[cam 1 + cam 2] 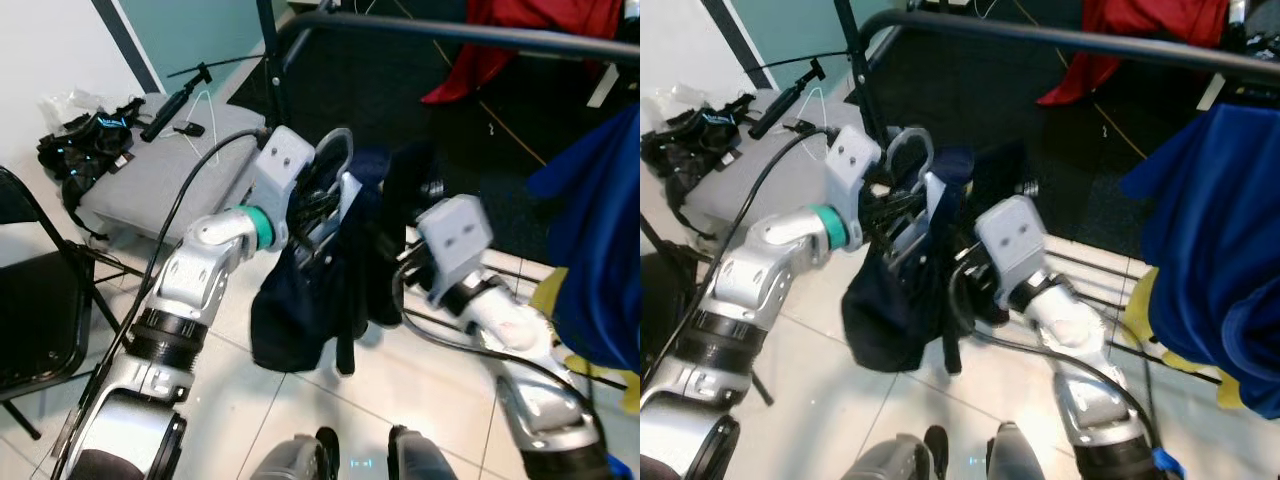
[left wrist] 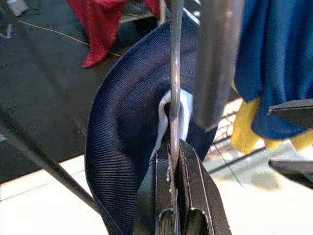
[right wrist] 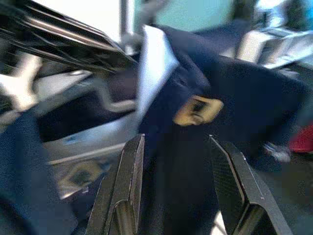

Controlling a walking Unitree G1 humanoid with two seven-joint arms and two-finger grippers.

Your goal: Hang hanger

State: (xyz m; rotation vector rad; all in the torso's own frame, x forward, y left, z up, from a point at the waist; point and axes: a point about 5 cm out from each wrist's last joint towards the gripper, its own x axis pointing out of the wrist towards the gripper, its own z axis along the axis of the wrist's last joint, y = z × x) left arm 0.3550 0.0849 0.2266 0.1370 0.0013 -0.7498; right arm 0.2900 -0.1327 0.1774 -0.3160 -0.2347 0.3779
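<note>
A wire hanger (image 1: pixel 335 150) carries a dark navy garment (image 1: pixel 310 300) that droops toward the floor. My left gripper (image 1: pixel 315 205) is shut on the hanger's thin metal stem (image 2: pixel 175 73), with the garment's collar (image 2: pixel 122 127) just behind it. The hook sits below the black clothes rail (image 1: pixel 480 35), apart from it. My right gripper (image 1: pixel 400 265) is close to the garment's right side. In the right wrist view its gripper (image 3: pixel 176 147) stands open, with navy fabric and a tan label (image 3: pixel 198 110) ahead of the fingers.
A blue and yellow garment (image 1: pixel 595 230) hangs from the rail at the right, a red one (image 1: pixel 520 30) further back. At the left are a grey cushion (image 1: pixel 160 170) with a black bag (image 1: pixel 85 140) and a black folding chair (image 1: pixel 30 310). The floor is white tile.
</note>
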